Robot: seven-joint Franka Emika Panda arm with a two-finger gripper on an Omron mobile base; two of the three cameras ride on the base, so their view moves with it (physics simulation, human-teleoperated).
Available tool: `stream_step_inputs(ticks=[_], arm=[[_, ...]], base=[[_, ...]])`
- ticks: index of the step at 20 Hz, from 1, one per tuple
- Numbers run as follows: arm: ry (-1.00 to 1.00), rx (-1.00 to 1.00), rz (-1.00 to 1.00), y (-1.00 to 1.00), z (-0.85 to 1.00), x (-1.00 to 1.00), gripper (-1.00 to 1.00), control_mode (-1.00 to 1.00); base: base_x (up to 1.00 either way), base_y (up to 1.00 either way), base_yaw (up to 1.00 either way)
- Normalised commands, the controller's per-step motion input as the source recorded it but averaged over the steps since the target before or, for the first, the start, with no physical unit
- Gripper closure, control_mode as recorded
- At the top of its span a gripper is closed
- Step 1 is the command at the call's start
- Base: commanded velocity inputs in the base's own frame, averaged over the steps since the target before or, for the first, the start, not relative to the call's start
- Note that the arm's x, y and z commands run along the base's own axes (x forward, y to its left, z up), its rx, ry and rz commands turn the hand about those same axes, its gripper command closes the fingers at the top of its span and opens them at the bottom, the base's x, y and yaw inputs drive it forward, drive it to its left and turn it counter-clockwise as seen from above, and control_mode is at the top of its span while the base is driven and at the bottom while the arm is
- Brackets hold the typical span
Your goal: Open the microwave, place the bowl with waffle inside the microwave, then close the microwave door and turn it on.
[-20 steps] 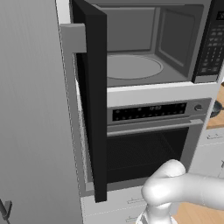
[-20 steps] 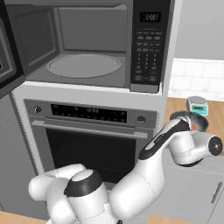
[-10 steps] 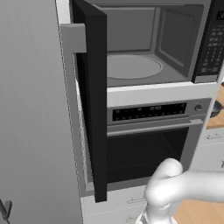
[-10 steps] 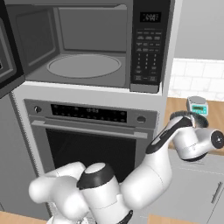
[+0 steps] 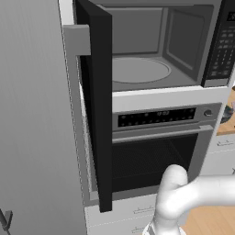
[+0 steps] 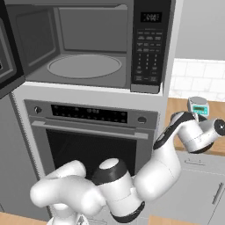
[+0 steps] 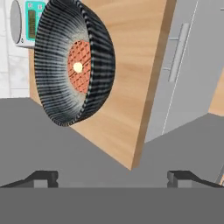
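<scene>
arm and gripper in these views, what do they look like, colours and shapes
The glossy white arm is built of rounded, tube-like links with dark grey to black joint bands and caps. Its white base link is equally smooth. The two-finger gripper has two small dark, blocky finger tips. No cables are visible.

Base views flank microwave [image 5: 151,69], hand view nears bowl [image 7: 72,65]
</scene>
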Motion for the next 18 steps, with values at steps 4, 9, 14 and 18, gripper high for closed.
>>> stream_step_inputs(ticks=[4, 9, 14, 18], arm=[[0.15, 0.0, 0.0, -0.13, -0.21, 0.42, -1.0, -1.0], [0.14, 0.0, 0.0, -0.19, -0.24, 0.39, -1.0, -1.0], [0.14, 0.0, 0.0, -0.33, -0.29, 0.38, -1.0, -1.0], [0.12, 0.01, 0.0, -0.39, -0.3, 0.32, -1.0, -1.0]], base=[[0.0, 0.0, 0.0], [0.0, 0.0, 0.0], [0.0, 0.0, 0.0], [0.0, 0.0, 0.0]])
